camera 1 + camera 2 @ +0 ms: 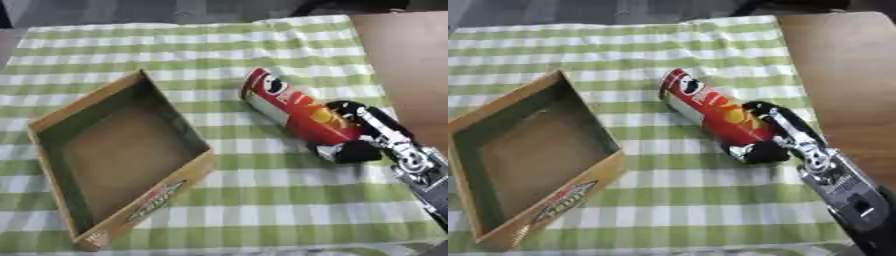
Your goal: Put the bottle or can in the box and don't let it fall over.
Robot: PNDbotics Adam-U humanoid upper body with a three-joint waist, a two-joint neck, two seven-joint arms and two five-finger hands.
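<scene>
Curled around the lower end of the red can (293, 109), my right hand (360, 134) comes in from the box's right, fingers over the top side of the can and thumb under it, so I count it as clamped on the can. That can lies tilted on the green checked cloth (262, 200), its top end pointing up and toward the far corner of the box, close beside it but not touching. My left hand shows in neither view.

Judging from this, I am at the grasp step: the can is held but not yet lifted or carried. Next I would need to raise it, swing it leftward over the box wall, turn it upright and set its flat end down on the box floor before letting go, since a tall can set askew would likely tip.

Only 1 container is here, the wooden box (52, 120), open-topped and shallow, with a printed front wall. Nothing lies inside it; I see only its bare brown floor.
</scene>
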